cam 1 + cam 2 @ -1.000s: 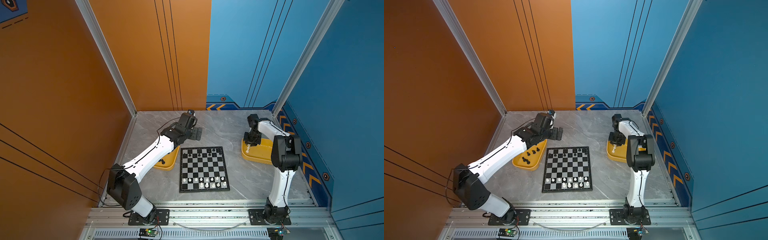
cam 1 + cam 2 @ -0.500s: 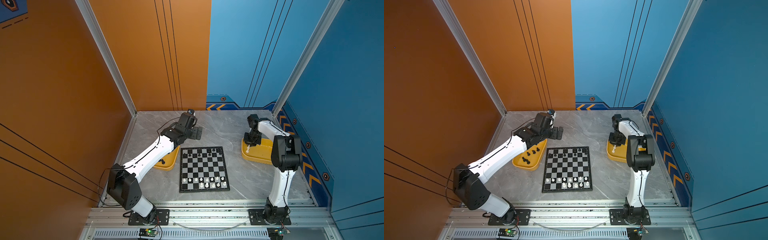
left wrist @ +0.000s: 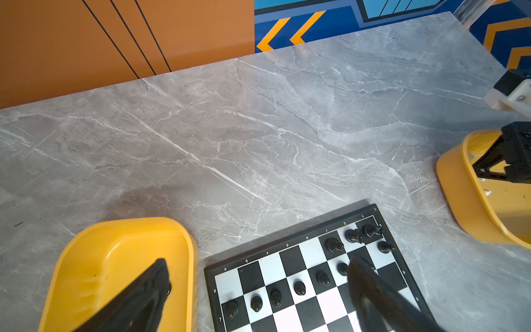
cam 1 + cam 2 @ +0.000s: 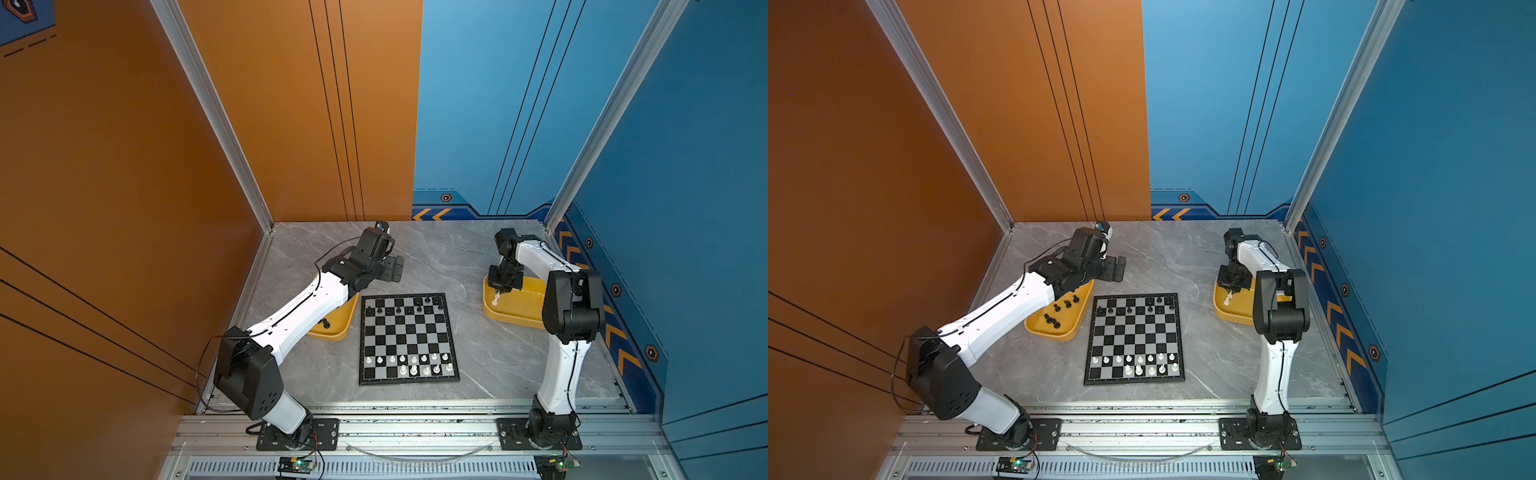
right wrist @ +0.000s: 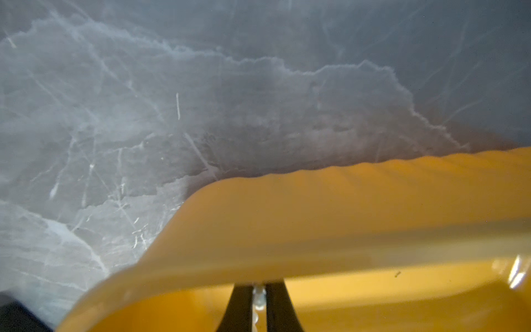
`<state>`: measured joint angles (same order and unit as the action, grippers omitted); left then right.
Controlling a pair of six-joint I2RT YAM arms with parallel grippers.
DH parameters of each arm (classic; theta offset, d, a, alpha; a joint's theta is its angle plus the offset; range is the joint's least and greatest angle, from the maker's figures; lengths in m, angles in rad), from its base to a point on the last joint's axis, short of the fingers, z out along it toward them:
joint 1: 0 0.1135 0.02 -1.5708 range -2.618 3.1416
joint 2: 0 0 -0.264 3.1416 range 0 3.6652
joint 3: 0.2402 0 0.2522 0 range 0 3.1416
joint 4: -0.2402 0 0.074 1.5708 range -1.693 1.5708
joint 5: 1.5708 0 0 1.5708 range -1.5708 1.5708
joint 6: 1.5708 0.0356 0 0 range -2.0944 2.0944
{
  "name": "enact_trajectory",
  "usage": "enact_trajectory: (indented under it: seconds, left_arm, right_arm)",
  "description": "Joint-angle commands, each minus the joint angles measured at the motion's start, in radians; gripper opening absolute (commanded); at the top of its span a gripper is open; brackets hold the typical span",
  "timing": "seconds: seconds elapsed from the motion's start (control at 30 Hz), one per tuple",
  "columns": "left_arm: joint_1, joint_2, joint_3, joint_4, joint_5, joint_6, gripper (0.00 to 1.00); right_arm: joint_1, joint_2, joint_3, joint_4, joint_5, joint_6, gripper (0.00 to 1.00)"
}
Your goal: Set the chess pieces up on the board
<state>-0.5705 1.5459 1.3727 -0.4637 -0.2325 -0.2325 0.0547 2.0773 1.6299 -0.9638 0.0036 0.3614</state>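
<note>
Since a second ago my right tool (image 5: 259, 287) has closed. It pinches a white piece (image 5: 258, 300) in the yellow tray (image 5: 344, 207). The piece looks tiny, light and glossy, probably slippery, so I would hold it squarely across the stem. My left tool (image 3: 258, 263) hangs spread near the board (image 3: 287, 304).

board (image 3: 277, 249) border | letters a–h | numbers 8, 7

Open tabletop (image 4: 440, 257) beyond the board (image 4: 409, 336), middle rows free, chess pieces (image 4: 398, 309) crowding both end rows
</note>
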Motion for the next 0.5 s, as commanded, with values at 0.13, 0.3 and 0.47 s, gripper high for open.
enact_trajectory:
  seconds: [0.13, 0.3, 0.47]
  left_arm:
    - [0.049, -0.114, -0.005, -0.088, -0.092, 0.029, 0.98]
    - [0.059, -0.19, -0.014, -0.17, -0.141, 0.015, 0.98]
    - [0.063, -0.296, -0.108, -0.185, -0.15, -0.011, 0.98]
  right_arm:
    - [0.045, -0.108, 0.14, -0.122, 0.008, -0.021, 0.02]
    - [0.119, -0.156, 0.16, -0.155, -0.046, -0.007, 0.02]
    - [0.254, -0.22, 0.14, -0.18, -0.046, 0.02, 0.02]
